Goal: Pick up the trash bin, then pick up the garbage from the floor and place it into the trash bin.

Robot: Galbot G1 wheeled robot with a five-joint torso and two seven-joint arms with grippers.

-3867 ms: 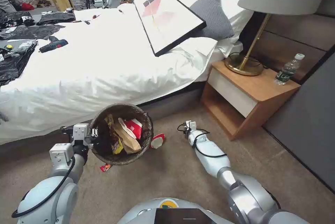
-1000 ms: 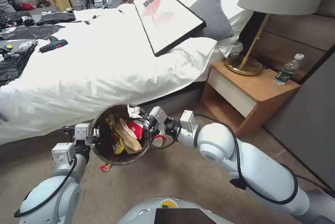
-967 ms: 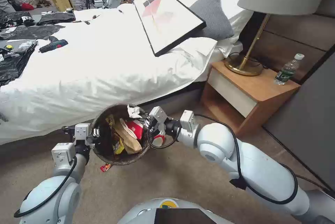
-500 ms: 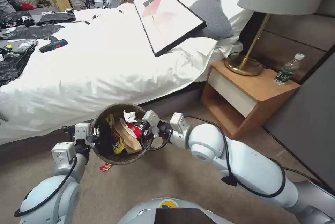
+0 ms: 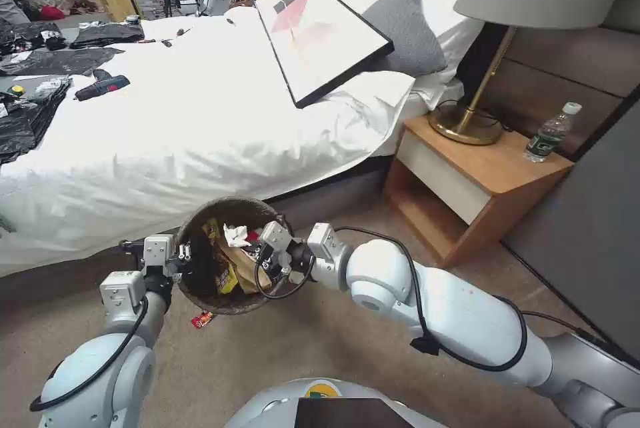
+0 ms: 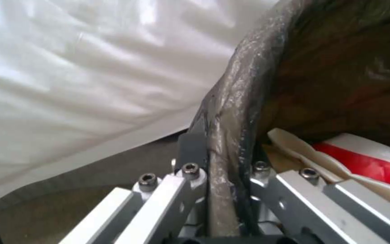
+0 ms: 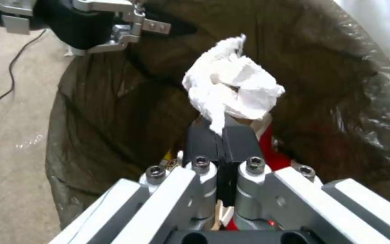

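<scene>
White tissue [image 7: 231, 88] pinched in right gripper [image 7: 222, 135] over trash bin [image 5: 230, 205], left gripper [image 6: 224, 176] clamped on its rim; drop step, next just needs jaws opened.

The right hand [image 5: 248, 246] crowds the trash bin [image 5: 200, 291] mouth; bare carpet [image 5: 320, 335] lies open beside it.

crinkled glossy bin liner [image 7: 113, 112], crumpled paper tissue [image 7: 233, 88]
</scene>
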